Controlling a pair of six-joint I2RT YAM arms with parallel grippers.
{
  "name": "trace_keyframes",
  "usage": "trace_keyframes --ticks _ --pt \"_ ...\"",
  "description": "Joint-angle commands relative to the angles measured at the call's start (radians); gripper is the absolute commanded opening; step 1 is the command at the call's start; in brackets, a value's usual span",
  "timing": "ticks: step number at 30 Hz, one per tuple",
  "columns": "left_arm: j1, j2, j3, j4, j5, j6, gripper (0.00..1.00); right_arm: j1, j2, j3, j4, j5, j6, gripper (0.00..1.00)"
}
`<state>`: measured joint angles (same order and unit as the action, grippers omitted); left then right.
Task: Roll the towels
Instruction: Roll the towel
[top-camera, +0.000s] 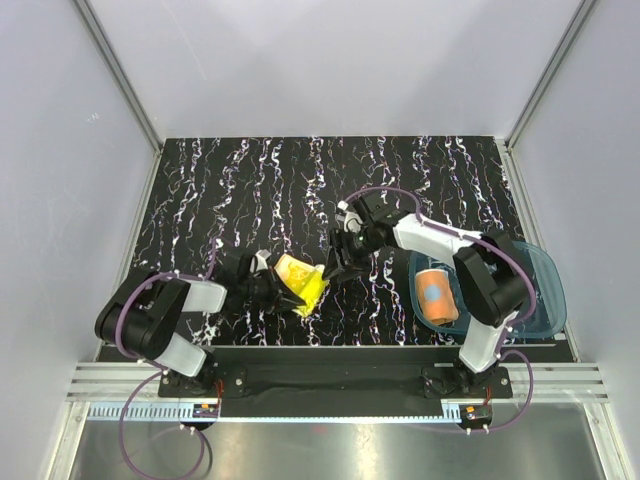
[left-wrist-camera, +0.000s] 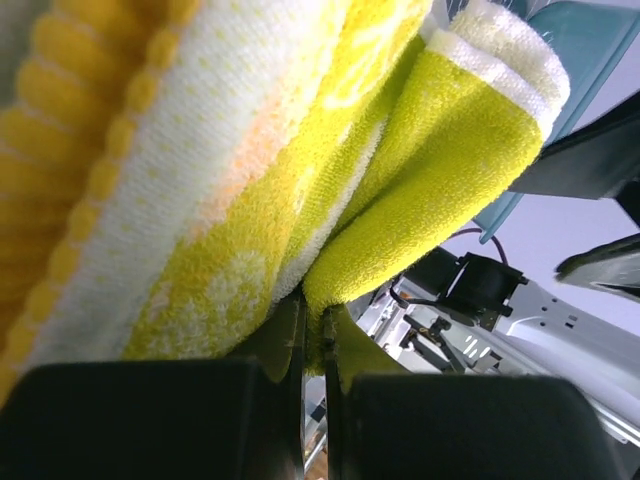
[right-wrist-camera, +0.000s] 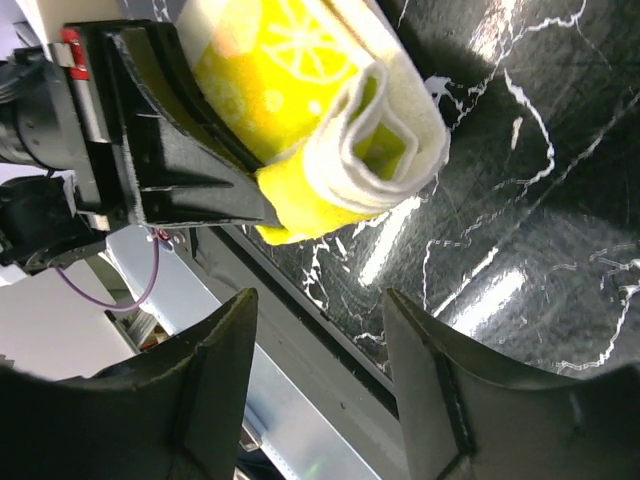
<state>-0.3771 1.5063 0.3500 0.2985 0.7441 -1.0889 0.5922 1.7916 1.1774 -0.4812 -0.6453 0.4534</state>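
The yellow towel with a white-and-yellow pattern is rolled up and held a little above the black marbled table. My left gripper is shut on its lower edge; in the left wrist view the fingers pinch a fold of the towel. My right gripper stands open just right of the roll, with nothing between its fingers. The right wrist view shows the roll's open end and the left gripper. The orange dotted towel lies rolled in the blue tray.
The translucent blue tray sits at the right edge of the table, and its rim shows in the left wrist view. White walls enclose the table on three sides. The near metal rail carries both arm bases.
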Motion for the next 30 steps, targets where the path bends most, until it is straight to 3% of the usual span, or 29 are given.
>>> trace_keyframes --ticks 1,10,20,26,29,30 --pt "0.032 0.017 -0.006 -0.005 0.038 0.012 0.0 0.017 0.029 0.004 0.07 0.012 0.001 0.62" --pt "0.06 0.084 0.038 -0.081 0.063 0.096 0.0 0.066 0.123 0.037 0.139 0.042 -0.022 0.77" --pt "0.075 0.101 0.055 -0.111 0.07 0.135 0.0 0.077 0.255 0.093 0.193 0.039 -0.015 0.76" --pt "0.095 0.081 0.044 -0.125 0.063 0.141 0.0 0.077 0.298 0.091 0.214 0.041 -0.002 0.69" --pt "0.107 0.075 0.043 -0.133 0.066 0.144 0.0 0.077 0.308 0.079 0.233 0.035 -0.001 0.58" --pt "0.109 0.075 0.043 -0.134 0.067 0.146 0.0 0.077 0.311 0.079 0.237 0.027 0.002 0.49"
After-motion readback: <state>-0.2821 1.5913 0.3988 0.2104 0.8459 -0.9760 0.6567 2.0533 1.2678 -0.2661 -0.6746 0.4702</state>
